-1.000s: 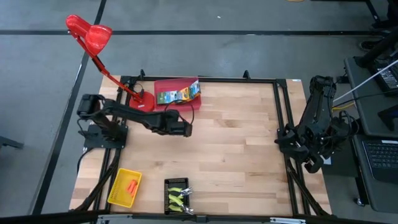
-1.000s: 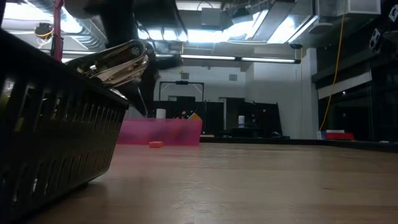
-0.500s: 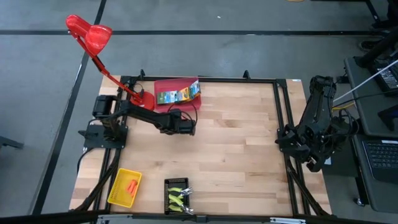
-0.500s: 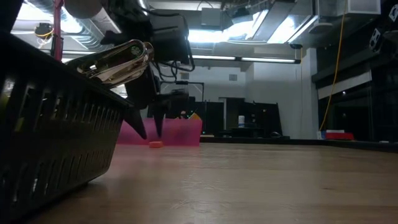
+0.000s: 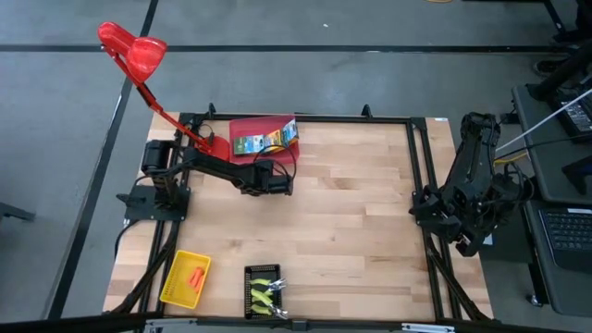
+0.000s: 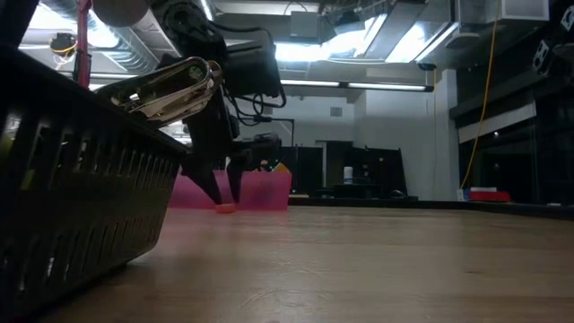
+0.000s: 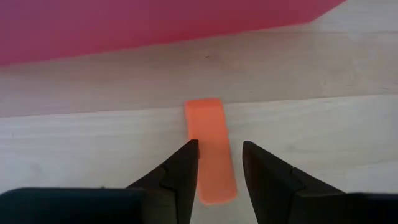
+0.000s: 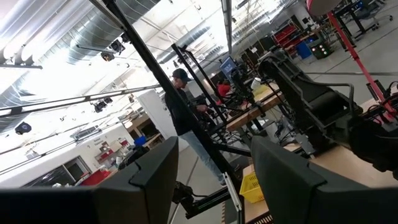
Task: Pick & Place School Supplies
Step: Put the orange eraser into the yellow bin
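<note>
Piece [image 7: 210, 149]: plain orange. Tray [image 5: 248, 129]: red, translucent pink at table level. Boxes [image 5: 265, 141]: green-and-yellow print. Second tray [image 5: 172, 282]: yellow. Basket [image 5: 262, 270]: black. Lamp [image 5: 132, 51]: red. Table [image 5: 351, 213]: light wood grain.

Bright ceiling strip lights [image 6: 359, 85] glare in the low view, leaving the near black basket [image 6: 81, 179] dim and blurred.

Matt orange piece [image 7: 210, 155] lies on smooth pale wooden table [image 7: 323, 130].
</note>
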You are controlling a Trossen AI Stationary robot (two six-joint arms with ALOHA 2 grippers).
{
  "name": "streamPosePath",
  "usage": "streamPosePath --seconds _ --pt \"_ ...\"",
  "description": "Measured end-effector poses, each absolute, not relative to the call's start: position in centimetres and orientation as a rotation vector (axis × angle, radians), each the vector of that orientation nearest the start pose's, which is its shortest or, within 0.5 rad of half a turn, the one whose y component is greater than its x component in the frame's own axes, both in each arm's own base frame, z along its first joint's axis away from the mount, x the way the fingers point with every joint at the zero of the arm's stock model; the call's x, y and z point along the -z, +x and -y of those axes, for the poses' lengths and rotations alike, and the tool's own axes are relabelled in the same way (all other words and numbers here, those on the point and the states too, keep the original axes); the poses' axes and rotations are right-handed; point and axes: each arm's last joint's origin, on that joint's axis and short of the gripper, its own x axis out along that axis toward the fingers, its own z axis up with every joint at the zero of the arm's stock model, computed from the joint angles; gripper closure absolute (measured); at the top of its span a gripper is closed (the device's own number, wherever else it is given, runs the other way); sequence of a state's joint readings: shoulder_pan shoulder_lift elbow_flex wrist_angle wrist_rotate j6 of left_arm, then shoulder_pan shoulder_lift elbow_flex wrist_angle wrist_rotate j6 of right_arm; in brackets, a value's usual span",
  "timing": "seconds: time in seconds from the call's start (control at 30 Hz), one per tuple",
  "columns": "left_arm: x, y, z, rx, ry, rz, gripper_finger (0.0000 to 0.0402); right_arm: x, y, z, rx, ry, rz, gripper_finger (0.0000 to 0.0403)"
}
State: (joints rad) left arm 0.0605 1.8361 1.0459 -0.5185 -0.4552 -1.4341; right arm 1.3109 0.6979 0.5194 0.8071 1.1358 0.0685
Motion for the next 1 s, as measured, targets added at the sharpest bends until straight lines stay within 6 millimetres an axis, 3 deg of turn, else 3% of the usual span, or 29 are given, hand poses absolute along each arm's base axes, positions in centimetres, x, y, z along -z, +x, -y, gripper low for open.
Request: streamPosePath --seconds 0.6,0.7,0.83,1.0 --pt "-12.8 32.2 -3.6 -1.253 -0.916 -0.820 0.0288 -33.2 6.2 -13.1 -0.203 0.666 0.198 0.0195" --pt "-12.8 32.1 -3.6 -1.258 -0.912 -0.825 0.0306 -33.1 6.2 -13.3 -0.204 0.674 0.195 0.0195" --pt "-12.8 32.0 -3.6 -1.264 -0.898 -0.837 0.0369 -33.1 6.3 -13.4 -0.204 0.672 0.194 0.0195" --pt "-13.1 31.9 -3.3 -1.229 -0.847 -0.878 0.0373 -33.1 6.3 -13.4 -0.206 0.686 0.194 0.0195"
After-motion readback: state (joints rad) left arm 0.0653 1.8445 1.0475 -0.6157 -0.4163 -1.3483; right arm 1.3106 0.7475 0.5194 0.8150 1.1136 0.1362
